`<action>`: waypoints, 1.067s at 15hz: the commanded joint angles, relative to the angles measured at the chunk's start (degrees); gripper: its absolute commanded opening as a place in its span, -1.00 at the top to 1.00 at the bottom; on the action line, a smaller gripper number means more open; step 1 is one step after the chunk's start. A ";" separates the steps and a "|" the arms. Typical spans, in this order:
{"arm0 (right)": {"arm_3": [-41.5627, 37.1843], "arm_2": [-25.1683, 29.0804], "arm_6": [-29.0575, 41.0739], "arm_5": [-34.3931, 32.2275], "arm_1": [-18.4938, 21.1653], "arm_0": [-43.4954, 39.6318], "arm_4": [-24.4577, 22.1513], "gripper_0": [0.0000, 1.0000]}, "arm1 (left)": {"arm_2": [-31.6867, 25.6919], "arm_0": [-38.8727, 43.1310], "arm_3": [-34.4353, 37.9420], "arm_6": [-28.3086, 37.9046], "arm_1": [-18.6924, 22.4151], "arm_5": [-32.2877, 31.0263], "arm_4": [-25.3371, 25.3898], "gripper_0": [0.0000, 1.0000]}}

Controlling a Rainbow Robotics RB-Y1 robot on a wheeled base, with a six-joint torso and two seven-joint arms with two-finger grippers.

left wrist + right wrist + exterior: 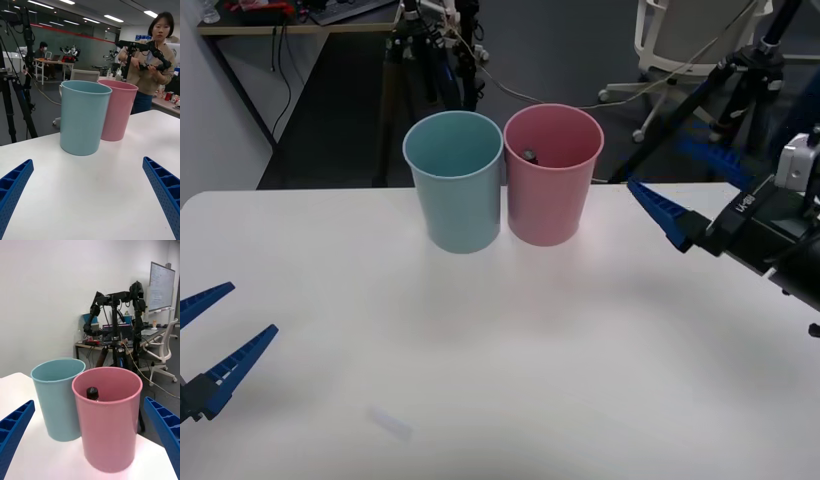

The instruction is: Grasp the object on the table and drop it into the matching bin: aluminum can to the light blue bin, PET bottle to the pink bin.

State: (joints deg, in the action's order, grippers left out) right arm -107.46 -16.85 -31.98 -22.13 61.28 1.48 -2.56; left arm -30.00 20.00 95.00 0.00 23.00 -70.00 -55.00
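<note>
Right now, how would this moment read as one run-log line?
PET bottle: inside pink bin | light blue bin: beside it | right gripper: open, right of bins | left gripper: open, near edge

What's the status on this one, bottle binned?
Both grippers open: left low near side, right beside pink bin. Bottle inside pink bin. Nothing in the way.

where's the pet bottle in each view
Front view: PET bottle inside the pink bin, dark cap showing.
Right wrist view: cap just below the pink rim.
Left wrist view: hidden by the bin's wall.
Shared landmark: light blue bin beside the pink one.
</note>
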 commanded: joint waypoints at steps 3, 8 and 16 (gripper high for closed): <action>-0.11 7.45 7.19 -5.64 -6.61 -10.97 -11.85 -1.00 | 0.00 0.00 0.00 0.00 0.00 0.00 0.00 -1.00; -0.03 14.04 9.39 -11.18 -13.11 -20.99 -21.61 -1.00 | 0.00 0.00 0.00 0.00 0.00 0.00 0.00 -1.00; -0.03 19.23 10.89 -15.75 -14.87 -29.17 -23.98 -1.00 | 0.00 0.00 0.00 0.00 0.00 0.00 0.00 -1.00</action>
State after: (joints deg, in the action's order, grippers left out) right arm -107.49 2.02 -21.28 -37.65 46.81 -27.40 -26.12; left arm -30.00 20.00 95.00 0.00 23.00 -70.00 -55.00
